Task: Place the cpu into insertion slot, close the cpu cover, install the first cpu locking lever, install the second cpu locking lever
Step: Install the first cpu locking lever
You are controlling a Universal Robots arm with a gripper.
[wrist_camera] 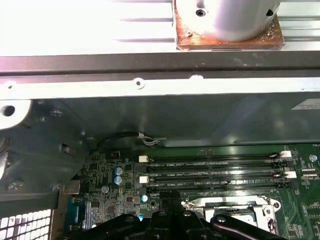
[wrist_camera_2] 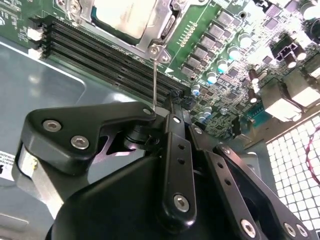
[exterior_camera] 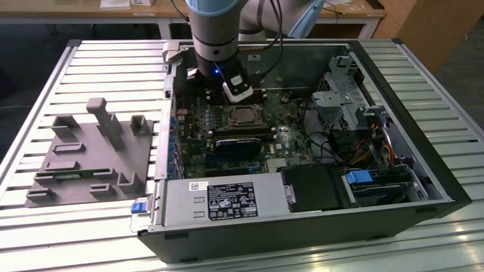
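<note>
The cpu (exterior_camera: 243, 115) lies flat in the insertion slot (wrist_camera: 250, 204) on the green board, its silver top (wrist_camera_2: 122, 15) showing through the window of the cpu cover (wrist_camera_2: 167, 27), which lies down over it. A thin wire locking lever (wrist_camera_2: 156, 80) rises from the socket's corner straight to my gripper (wrist_camera_2: 167, 107). My gripper (exterior_camera: 238, 95) hangs just behind the socket inside the case, fingers drawn together. The lever's free end meets the fingertips (wrist_camera_2: 172, 112); it is not pinched between them.
Long black memory slots (wrist_camera_2: 100, 55) run beside the socket. The case's rear wall (wrist_camera: 150, 120) is close behind. A drive cage (exterior_camera: 348, 102) stands at the exterior view's right, a power supply (exterior_camera: 226, 198) in front, and a grey fixture (exterior_camera: 90, 153) on the table at the left.
</note>
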